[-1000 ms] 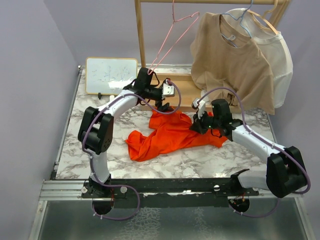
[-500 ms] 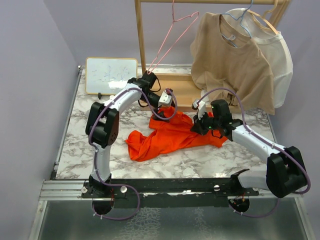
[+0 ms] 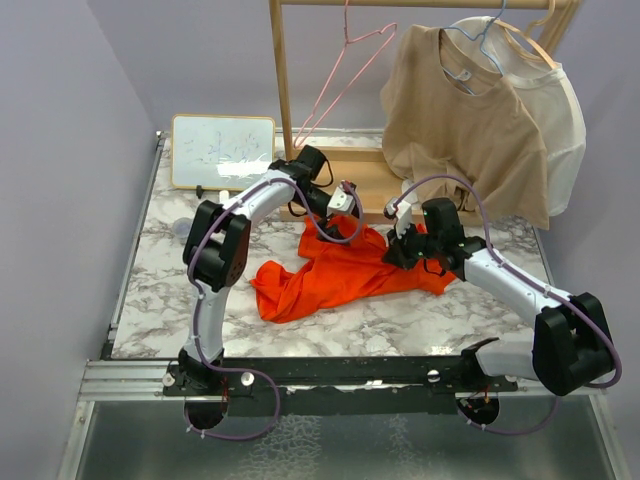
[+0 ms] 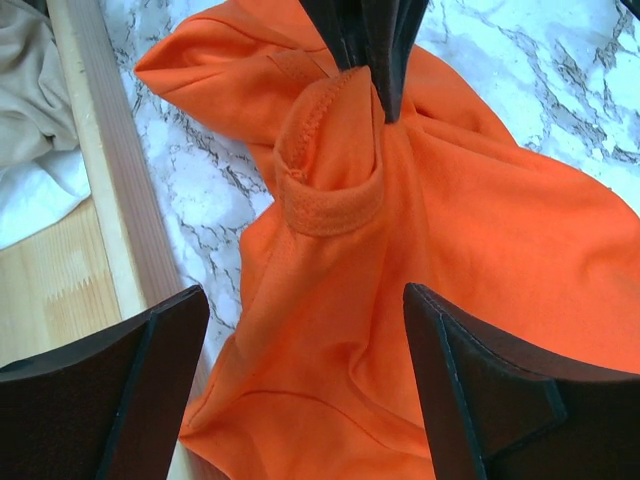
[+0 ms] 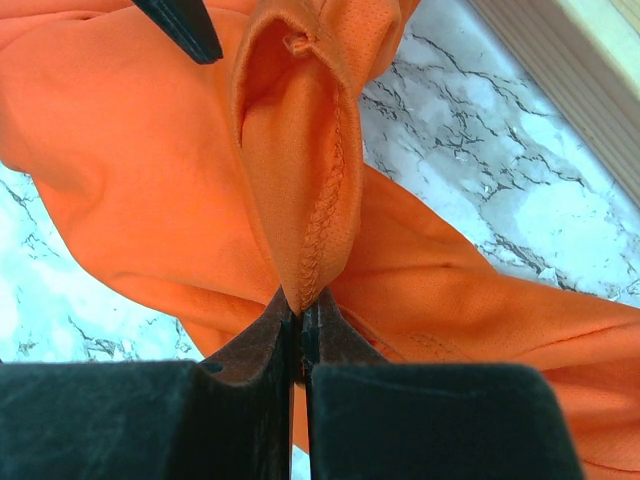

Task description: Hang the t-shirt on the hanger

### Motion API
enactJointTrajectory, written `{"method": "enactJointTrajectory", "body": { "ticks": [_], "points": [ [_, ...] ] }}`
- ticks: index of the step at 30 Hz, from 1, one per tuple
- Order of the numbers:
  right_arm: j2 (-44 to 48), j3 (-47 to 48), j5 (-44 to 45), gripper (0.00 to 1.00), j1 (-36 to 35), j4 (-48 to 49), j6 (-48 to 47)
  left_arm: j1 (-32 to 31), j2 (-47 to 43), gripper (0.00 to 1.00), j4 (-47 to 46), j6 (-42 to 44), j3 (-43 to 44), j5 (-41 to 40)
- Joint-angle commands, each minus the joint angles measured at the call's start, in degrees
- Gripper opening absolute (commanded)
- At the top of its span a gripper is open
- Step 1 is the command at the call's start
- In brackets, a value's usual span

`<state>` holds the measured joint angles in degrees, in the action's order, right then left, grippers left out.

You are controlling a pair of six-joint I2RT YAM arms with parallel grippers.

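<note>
The orange-red t-shirt [image 3: 335, 270] lies crumpled on the marble table, and it also fills the left wrist view [image 4: 400, 260]. My right gripper [image 3: 392, 250] is shut on a fold of its ribbed neck edge [image 5: 310, 230], pinched between the pads [image 5: 300, 305]. My left gripper [image 3: 345, 215] hovers just above the shirt's far edge with its jaws wide open and empty [image 4: 303, 300]. The right gripper's fingers [image 4: 370, 45] show at the top of the left wrist view, holding the collar. The pink wire hanger [image 3: 345, 75] hangs by its hook on the wooden rack, behind the left gripper.
The wooden rack's base [image 3: 370, 175] runs just behind the shirt, and its edge shows in the left wrist view [image 4: 110, 180]. A tan t-shirt [image 3: 460, 120] and a white t-shirt [image 3: 555, 130] hang on the rack at right. A small whiteboard [image 3: 222, 152] stands at back left.
My left arm has swung right and down from the hanger's lower corner to just above the shirt's far edge. The right gripper has kept its hold and hardly moved.
</note>
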<state>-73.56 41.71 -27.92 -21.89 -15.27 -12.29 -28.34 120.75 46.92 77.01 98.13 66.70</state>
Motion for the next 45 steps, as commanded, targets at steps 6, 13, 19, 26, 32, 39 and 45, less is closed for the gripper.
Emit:
{"method": "enactJointTrajectory", "body": {
  "ticks": [6, 13, 19, 26, 32, 39, 45],
  "points": [
    [1.48, 1.94, 1.26, 0.01, 0.18, -1.60, -1.14, -1.29, 1.56, 0.56, -1.29, -1.21, 0.85, 4.42],
    [1.96, 2.06, 0.79, 0.01, 0.18, -1.70, -1.37, -2.44, 1.13, 0.43, -1.83, -2.05, -0.94, 4.20],
    [2.64, 2.22, 1.15, 0.01, 0.18, -2.22, -1.61, -3.02, -0.23, 0.00, -1.24, -4.85, -0.66, 1.22],
    [4.38, 2.37, 3.70, 0.01, 0.23, -1.16, 1.56, 3.02, -10.04, 0.00, 4.55, -8.89, -0.87, -9.36],
    [4.18, 5.70, 3.72, 0.42, 0.20, -1.95, 4.19, 4.26, -13.86, 0.00, 20.32, -5.78, 6.23, -17.84],
    [4.11, 18.78, 4.87, 0.78, 0.18, -6.70, 8.83, 2.97, -14.66, 0.00, 30.79, -8.85, 13.51, -22.56],
    [-1.16, 33.81, 10.31, 0.80, 0.23, -11.45, 15.94, 0.25, -18.33, 0.00, 30.14, -11.54, 11.17, -24.93]
  ]
}}
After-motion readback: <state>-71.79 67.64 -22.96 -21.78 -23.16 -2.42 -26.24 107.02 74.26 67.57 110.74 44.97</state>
